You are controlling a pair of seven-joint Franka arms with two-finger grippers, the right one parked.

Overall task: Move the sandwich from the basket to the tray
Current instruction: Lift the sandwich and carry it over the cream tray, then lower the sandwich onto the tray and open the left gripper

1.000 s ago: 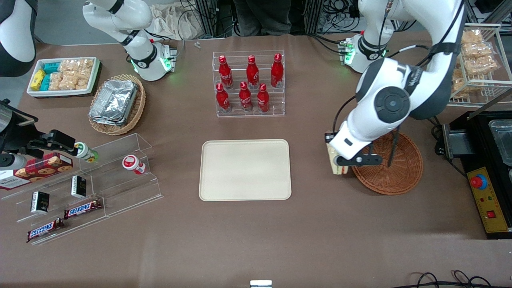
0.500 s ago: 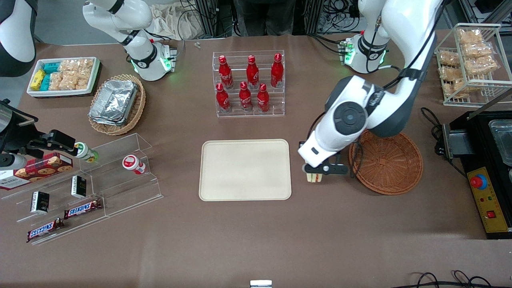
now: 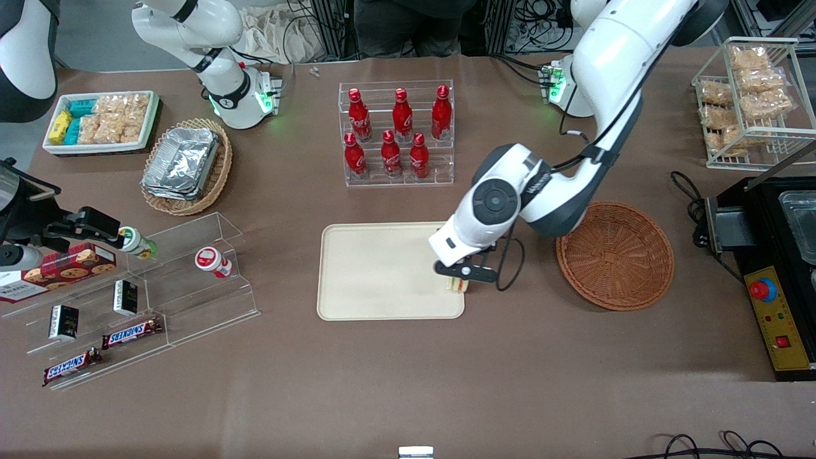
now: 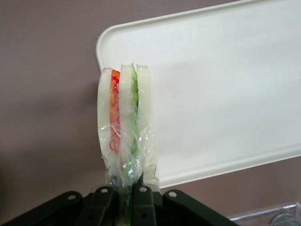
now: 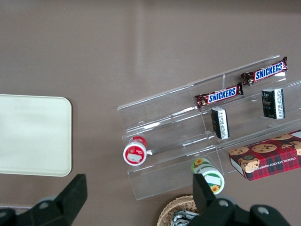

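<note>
1. Gripper point(image 3: 460, 279): held above the tray's edge at the corner nearest the basket; fingers are clamped on the sandwich.
2. Sandwich point(image 4: 124, 127): wrapped in clear film, held upright by the gripper, with the orange-red and green filling edge displayed; it is suspended over the tray's rim.
3. Tray point(image 3: 382, 271): cream, laid flat on the brown table point(image 3: 408, 382), nearer the front camera than the rack of red bottles point(image 3: 396, 131).
4. Basket point(image 3: 615, 255): reddish-brown wicker, set beside the tray toward the working arm's end.
</note>
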